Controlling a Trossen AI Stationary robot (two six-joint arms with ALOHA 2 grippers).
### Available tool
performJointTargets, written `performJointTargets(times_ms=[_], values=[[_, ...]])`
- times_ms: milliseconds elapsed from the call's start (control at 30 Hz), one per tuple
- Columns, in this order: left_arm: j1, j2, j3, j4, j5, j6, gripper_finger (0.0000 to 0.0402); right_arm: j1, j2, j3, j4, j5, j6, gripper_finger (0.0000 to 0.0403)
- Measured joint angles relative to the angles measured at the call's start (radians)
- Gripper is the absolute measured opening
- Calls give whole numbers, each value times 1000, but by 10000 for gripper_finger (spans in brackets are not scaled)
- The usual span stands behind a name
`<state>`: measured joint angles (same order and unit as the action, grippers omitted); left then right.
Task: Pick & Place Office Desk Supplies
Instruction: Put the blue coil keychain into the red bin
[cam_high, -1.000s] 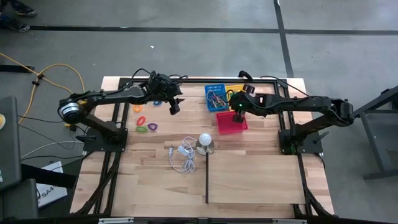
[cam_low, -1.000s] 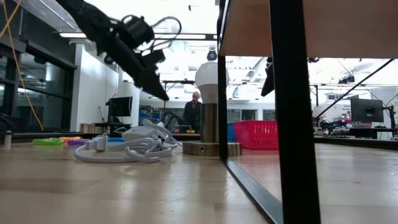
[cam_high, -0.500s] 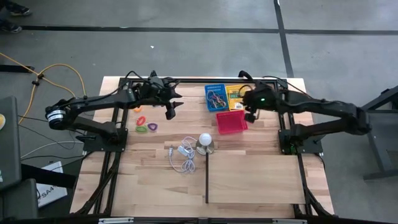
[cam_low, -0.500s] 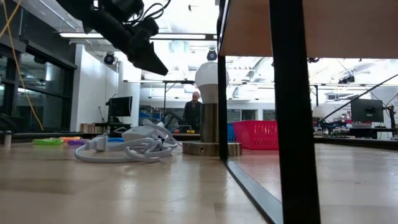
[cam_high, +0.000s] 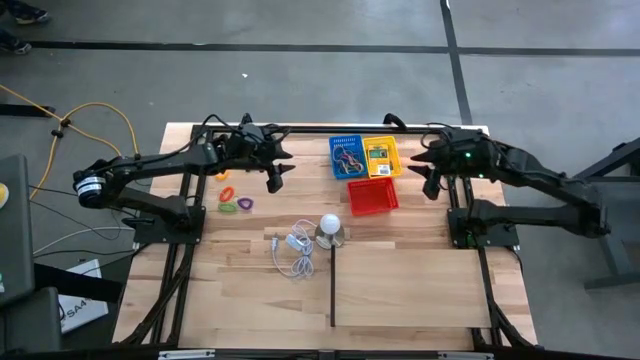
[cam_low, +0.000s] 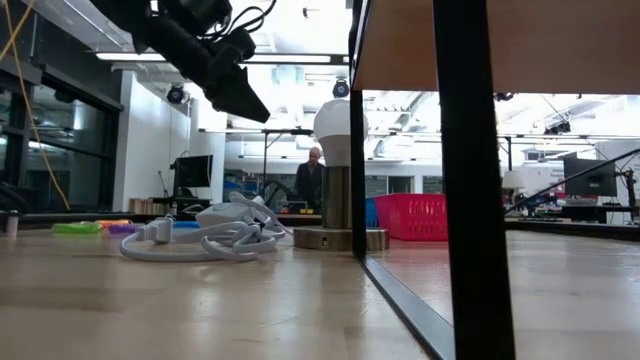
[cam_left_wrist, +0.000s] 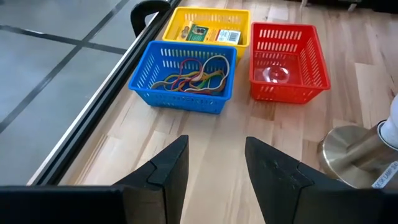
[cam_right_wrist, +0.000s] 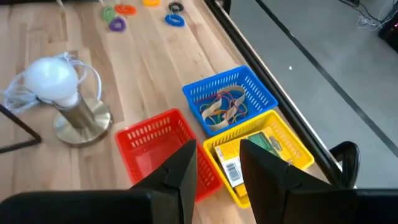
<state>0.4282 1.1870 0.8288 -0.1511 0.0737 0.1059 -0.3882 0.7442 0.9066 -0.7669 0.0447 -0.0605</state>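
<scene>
tangled red, tan, green rubber bands (cam_left_wrist: 189, 77) lie in the blue basket (cam_left_wrist: 180, 99).

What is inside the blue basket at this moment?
The blue basket holds a tangle of rubber bands in red, tan and green. The pile covers part of the basket floor, so anything under it is hidden. Nothing else shows inside.

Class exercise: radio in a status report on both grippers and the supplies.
Left gripper open, empty. Right gripper open, empty. Rubber bands in blue basket; rings loose on table. Nothing blocking.
</scene>
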Motion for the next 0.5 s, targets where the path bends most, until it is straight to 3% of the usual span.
performJointTargets(times_ms=[500], values=[[-15, 0, 0, -6, 0, -2, 152, 0, -79, -1, -31, 112, 12, 110]])
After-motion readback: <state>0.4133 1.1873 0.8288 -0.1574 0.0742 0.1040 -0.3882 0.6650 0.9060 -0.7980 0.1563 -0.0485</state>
